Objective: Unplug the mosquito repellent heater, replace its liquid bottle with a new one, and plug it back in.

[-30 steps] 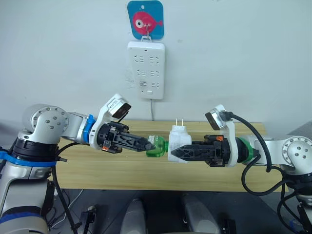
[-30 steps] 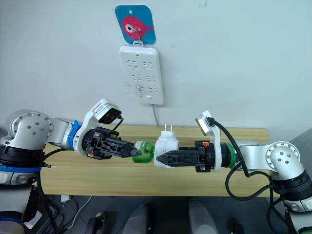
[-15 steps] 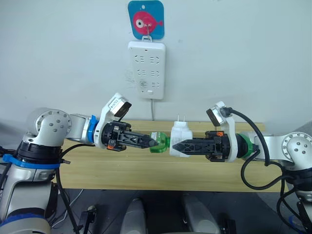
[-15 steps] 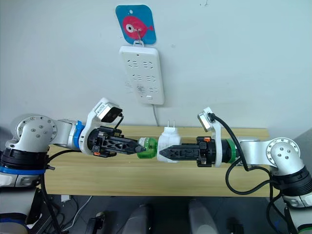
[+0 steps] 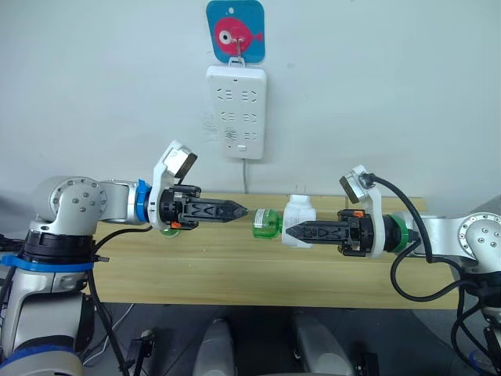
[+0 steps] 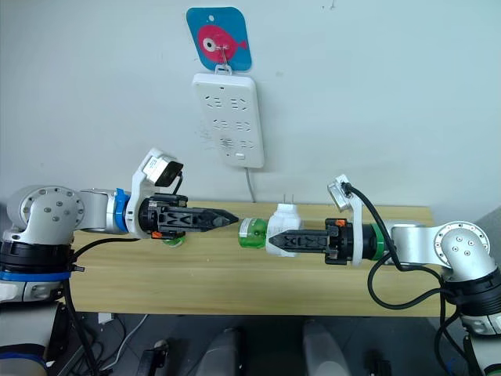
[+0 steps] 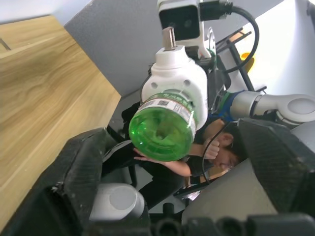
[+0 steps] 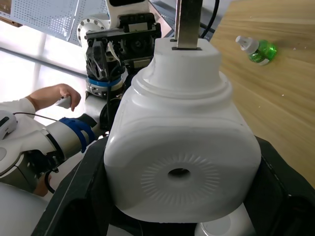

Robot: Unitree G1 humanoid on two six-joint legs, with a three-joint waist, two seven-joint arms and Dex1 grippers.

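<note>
— What is the right gripper doing?

— Its two black fingers are pinched on the mosquito repellent heater, one on each side of the white body. The heater is held in the air above the wooden table, prongs pointing up, and a green liquid bottle sticks out of its end toward the left gripper. In the right wrist view the white housing sits wedged between the finger bases, its round vent hole facing the camera.

— And the left gripper?

— In the head views its fingers run to a single point, though they are wide open on nothing, just short of the bottle's base with a small gap between. The left wrist view looks straight at the round green bottom of that bottle.

— Is there another bottle?

— Yes, a second green bottle with a white cap stands upright on the table; in the right eye view it stands under the left gripper.

— What is behind them?

— A white power strip hangs on the wall from a blue hook plate with a pink fish, well above the table, its cord dropping down behind it.
</note>
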